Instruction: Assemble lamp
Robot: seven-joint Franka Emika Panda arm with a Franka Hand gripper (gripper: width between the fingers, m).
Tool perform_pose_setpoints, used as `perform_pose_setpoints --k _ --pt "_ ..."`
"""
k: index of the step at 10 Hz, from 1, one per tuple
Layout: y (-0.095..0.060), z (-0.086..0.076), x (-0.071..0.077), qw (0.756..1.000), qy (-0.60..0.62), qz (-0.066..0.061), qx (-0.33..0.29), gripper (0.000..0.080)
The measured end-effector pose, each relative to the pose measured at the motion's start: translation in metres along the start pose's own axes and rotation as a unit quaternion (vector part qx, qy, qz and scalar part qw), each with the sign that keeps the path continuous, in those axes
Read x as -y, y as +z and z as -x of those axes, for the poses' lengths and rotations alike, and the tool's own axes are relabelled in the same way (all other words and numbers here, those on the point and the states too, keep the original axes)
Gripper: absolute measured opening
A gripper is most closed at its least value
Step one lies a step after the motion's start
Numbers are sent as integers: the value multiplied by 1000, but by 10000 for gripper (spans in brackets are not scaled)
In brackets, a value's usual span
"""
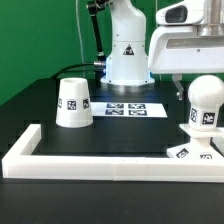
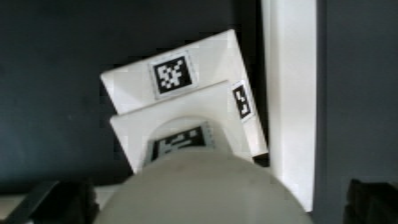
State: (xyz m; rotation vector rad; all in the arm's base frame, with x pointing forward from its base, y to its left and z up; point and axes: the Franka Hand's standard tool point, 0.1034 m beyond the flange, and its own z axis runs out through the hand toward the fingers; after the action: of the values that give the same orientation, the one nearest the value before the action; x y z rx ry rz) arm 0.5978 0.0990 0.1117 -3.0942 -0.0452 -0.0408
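Surroundings: border (image 1: 100, 160) runs along front and the exterior view's left. Shade (image 1: 75, 103) stands upright at the exterior view's left, well apart from bulb. Marker board (image 1: 133, 108) lies flat between them, further back. Bulb (image 1: 205, 100) sits upright on base (image 1: 188, 148); base lies just beside border. Gripper (image 2: 208, 200) is above bulb, spread wide. Fingers (image 2: 45, 200) flank bulb w/ gaps either side, no contact.
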Motion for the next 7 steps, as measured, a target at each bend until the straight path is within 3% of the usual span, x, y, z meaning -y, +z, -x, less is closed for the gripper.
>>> perform_pose_setpoints --k 2,7 --pt "-1 -2 -3 994 -106 8 -1 699" --pt "-1 -2 -8 967 -256 13 2 699"
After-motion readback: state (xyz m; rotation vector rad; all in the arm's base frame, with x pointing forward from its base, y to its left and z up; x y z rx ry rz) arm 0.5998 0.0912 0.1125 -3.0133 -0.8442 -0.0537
